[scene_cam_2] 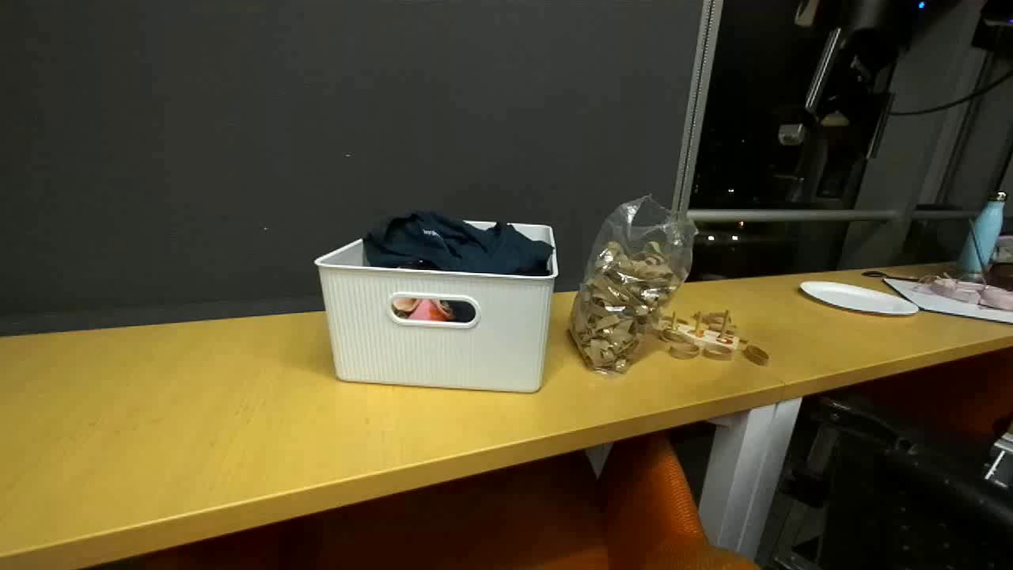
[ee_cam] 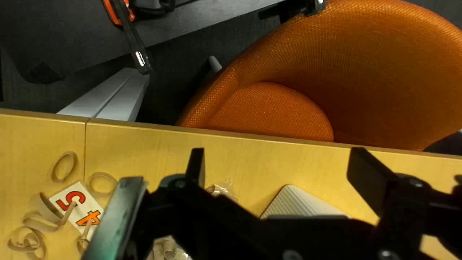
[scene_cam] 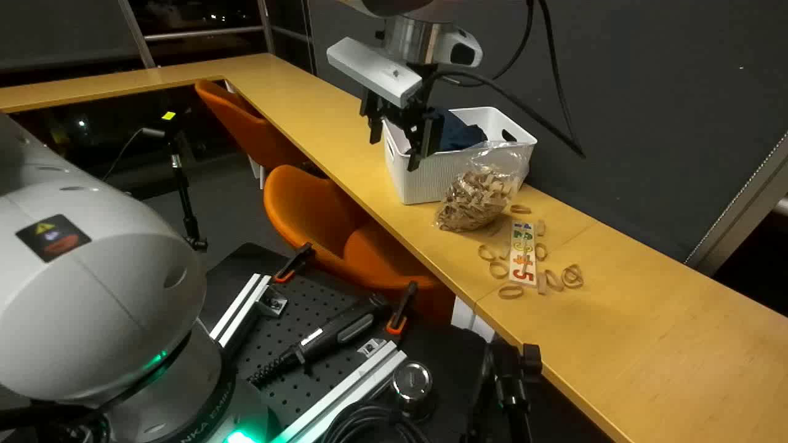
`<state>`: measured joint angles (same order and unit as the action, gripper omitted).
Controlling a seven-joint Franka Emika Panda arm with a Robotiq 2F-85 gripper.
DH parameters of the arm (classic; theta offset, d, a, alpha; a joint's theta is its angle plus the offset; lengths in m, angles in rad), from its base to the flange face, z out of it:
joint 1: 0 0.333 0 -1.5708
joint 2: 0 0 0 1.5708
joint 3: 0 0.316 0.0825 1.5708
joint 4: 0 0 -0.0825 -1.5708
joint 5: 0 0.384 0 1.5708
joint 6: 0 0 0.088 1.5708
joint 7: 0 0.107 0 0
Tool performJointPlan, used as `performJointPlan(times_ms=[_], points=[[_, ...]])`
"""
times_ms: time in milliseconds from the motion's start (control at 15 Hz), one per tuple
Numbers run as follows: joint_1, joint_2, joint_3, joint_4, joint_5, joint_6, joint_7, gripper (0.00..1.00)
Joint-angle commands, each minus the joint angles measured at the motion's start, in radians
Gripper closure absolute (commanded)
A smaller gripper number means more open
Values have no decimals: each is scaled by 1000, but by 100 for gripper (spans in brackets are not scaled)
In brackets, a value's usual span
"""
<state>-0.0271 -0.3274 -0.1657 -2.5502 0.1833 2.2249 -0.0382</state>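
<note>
1 white bin (scene_cam_2: 435, 356) stands on the table (scene_cam: 646, 295); the gripper (scene_cam: 395, 146) hangs near its corner, jaws wide apart, grasping nothing and seemingly not touching it. The ribbed plastic looks thin but fairly stiff, probably light in itself, though what lies inside is mostly hidden and may add weight. Its rim (scene_cam_2: 348, 266) seems the best hold, 1 finger inside and 1 outside the wall; the ribs should help against slipping.

Inside is 1 heap of dark cloth (scene_cam_2: 459, 249), soft and limp by its look, easiest pinched at a raised fold; I cannot tell whether it is 1 piece or more.

1 clear bag (scene_cam_2: 633, 301) of brown rings stands just beside the bin: likely light, slack and slippery, best taken by the loose film on top. Its contents are too jumbled to count.

Past the bag lies 1 number strip (scene_cam: 523, 253), with 3 pegs (scene_cam_2: 698, 324) showing in an exterior view. Around it I count at least 9 loose rings (scene_cam: 542, 283), some overlapping, thin and probably easy to bend.

Farther out: 2 orange chairs (scene_cam: 301, 203), 2 clamps (scene_cam: 403, 301), 1 white plate (scene_cam_2: 859, 298) and 1 blue bottle (scene_cam_2: 984, 237).
</note>
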Motion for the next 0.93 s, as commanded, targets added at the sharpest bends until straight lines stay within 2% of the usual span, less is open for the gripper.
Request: performJointPlan(times_ms=[0, 333, 467, 600, 867], points=[[-18, 1, 18, 1, 7, -3, -5, 0], [-18, 1, 18, 1, 7, -3, -5, 0], [-38, 37, 17, 37, -8, -10, 38, 0], [-70, 31, -1, 36, -9, -17, 64, 0], [-178, -3, -38, -4, -41, -12, 138, 0]])
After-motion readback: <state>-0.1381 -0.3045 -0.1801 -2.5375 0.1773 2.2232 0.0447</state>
